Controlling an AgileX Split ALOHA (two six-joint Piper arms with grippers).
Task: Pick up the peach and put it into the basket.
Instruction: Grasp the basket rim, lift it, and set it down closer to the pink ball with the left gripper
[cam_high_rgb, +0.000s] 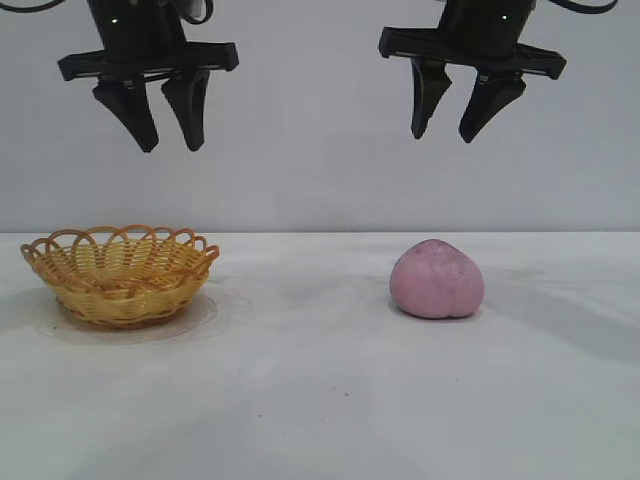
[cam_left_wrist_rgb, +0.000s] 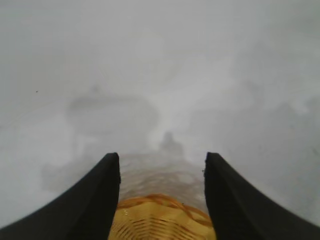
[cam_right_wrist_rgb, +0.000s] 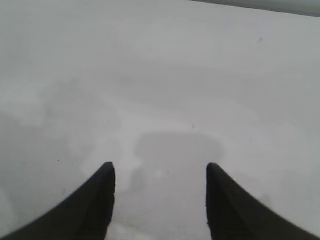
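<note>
The pink-mauve peach (cam_high_rgb: 437, 279) rests on the white table, right of centre. A yellow-orange wicker basket (cam_high_rgb: 120, 273) with a looped rim stands at the left, nothing inside it that I can see. High above the basket hangs my left gripper (cam_high_rgb: 170, 146), open and holding nothing; in the left wrist view the basket's rim (cam_left_wrist_rgb: 160, 202) shows between its black fingers (cam_left_wrist_rgb: 95, 200). My right gripper (cam_high_rgb: 445, 136) hangs open high above the peach, a little to its right. Only bare table lies between the right gripper's fingers (cam_right_wrist_rgb: 97, 200) in the right wrist view; the peach is out of that view.
The white table (cam_high_rgb: 300, 400) stretches wide between basket and peach and toward the front edge. A plain grey wall stands behind.
</note>
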